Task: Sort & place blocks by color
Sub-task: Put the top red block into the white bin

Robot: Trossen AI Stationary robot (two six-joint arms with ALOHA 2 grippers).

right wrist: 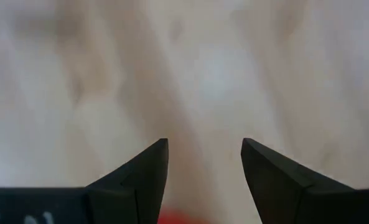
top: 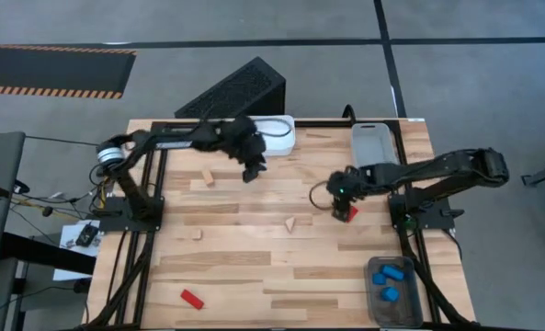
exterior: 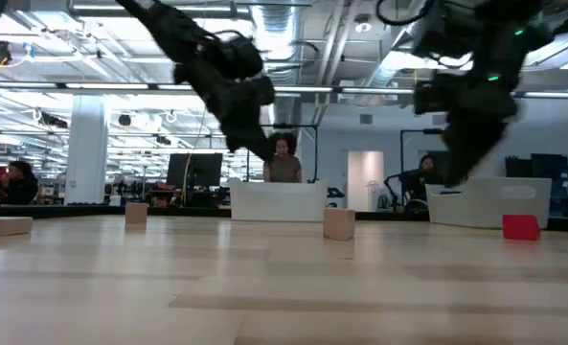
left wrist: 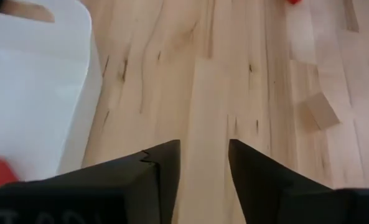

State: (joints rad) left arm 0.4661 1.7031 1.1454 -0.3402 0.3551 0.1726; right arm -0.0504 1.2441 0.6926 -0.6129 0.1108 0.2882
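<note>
Block, red (top: 349,213): sits just to the right of your right gripper (top: 346,206), jaws apart and empty; left gripper (top: 252,171) likewise open, well away.

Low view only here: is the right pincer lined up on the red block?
Observer: No. From above, the right pincer is just left of the red block.
Operator: Closed on it?
Observer: No, open. The right wrist view shows red low between the fingers.
Operator: Any other reds out?
Observer: A second red block lies on the left arm's side, far from both arms.
</note>
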